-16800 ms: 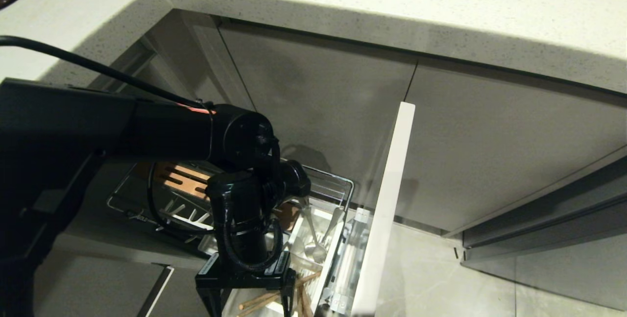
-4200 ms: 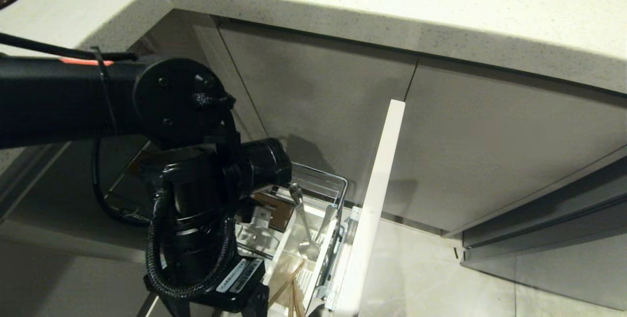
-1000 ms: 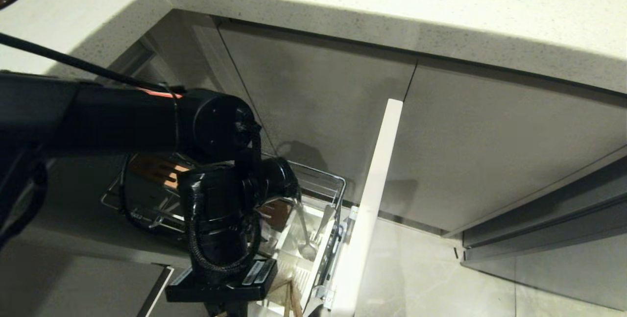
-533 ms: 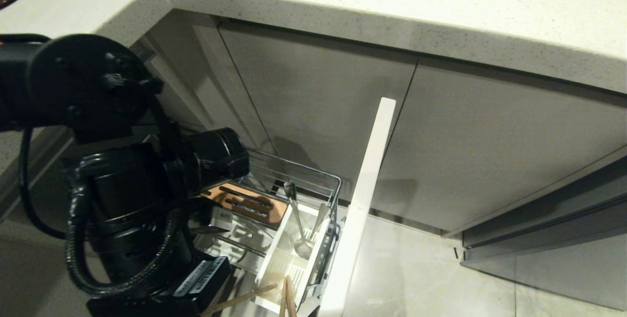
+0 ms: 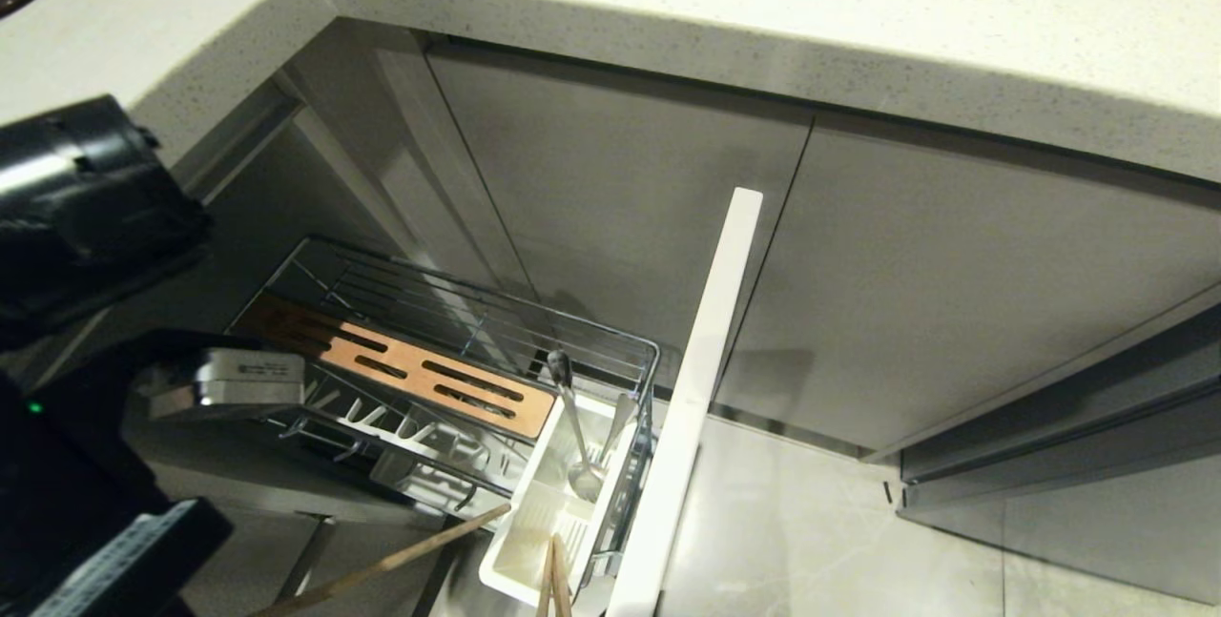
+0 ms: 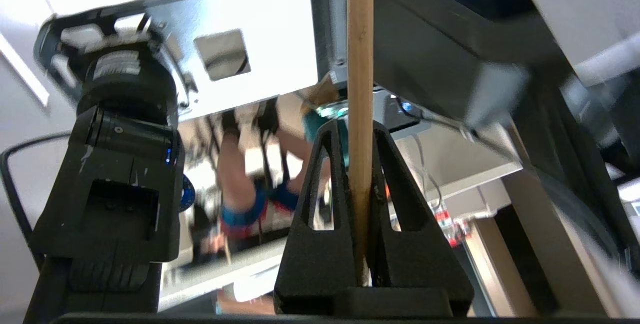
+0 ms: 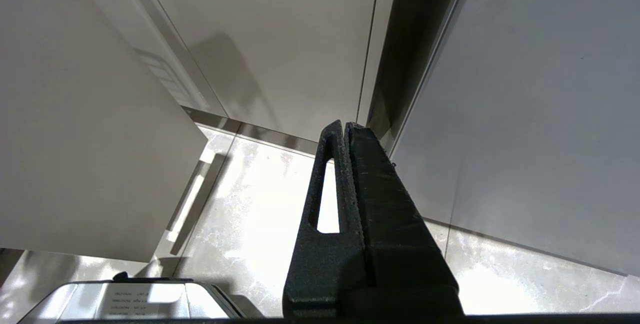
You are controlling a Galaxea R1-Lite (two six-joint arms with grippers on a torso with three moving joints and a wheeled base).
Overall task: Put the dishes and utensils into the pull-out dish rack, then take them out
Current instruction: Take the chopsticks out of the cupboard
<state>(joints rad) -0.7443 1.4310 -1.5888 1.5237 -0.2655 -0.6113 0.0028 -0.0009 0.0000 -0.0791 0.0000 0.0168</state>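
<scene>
The pull-out dish rack [image 5: 448, 350] sits lower centre, below the surface [image 5: 668, 26]; its cutlery caddy [image 5: 563, 503], holding a spoon [image 5: 572, 426], lies at its right.

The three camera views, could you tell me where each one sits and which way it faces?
Head view: looks down from the robot's head onto the pull-out dish rack under the counter; left arm at the edge.
Left wrist view: behind the left gripper, shut on a chopstick.
Right wrist view: behind the shut right gripper, facing floor and cabinets.
Shared: that chopstick shows in head view too.
</scene>
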